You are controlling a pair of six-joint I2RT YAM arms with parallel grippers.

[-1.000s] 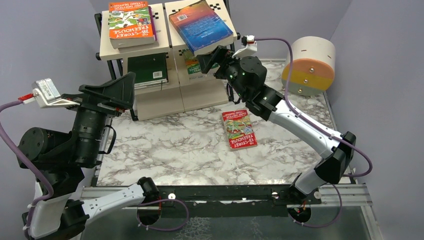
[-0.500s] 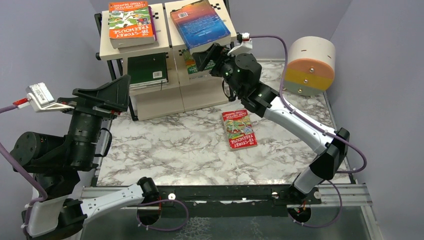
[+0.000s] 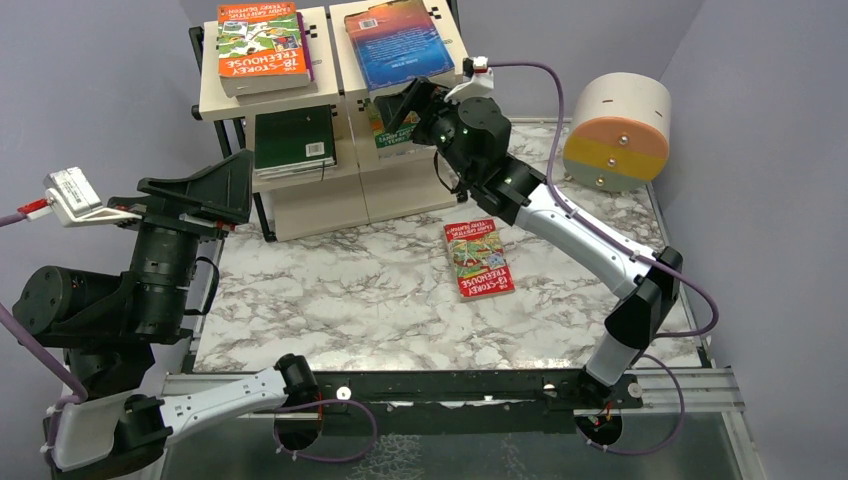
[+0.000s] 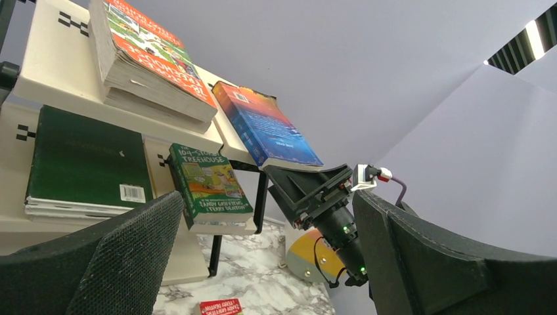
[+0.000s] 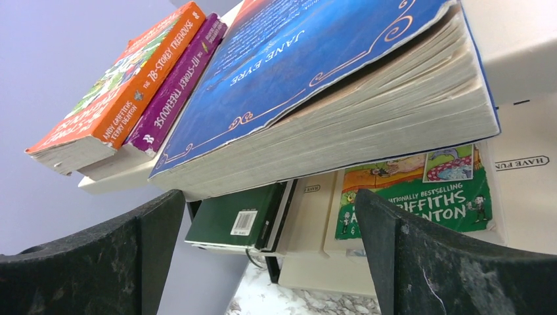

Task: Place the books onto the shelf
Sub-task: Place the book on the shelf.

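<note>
The shelf (image 3: 318, 200) stands at the back left. An orange book (image 3: 262, 45) lies over a purple book (image 5: 174, 85) on its top left board. A blue book (image 3: 400, 42) lies on the top right board, its near edge overhanging. My right gripper (image 3: 408, 100) is open just under that edge, nothing between its fingers (image 5: 446, 256). On the middle tier are a dark green book (image 3: 293, 140) and a green cartoon book (image 3: 385, 130). A red book (image 3: 478, 257) lies flat on the table. My left gripper (image 3: 225, 185) hangs open and empty, left of the shelf.
A round beige-and-orange drum (image 3: 612, 130) sits at the back right. The marble table (image 3: 380, 290) ends at a metal rail on the near side. Grey walls close in behind and on both sides.
The right gripper has moved left and toward the shelf, and the blue book has slid farther onto the top board and straightened. The left arm has drifted slightly left.
</note>
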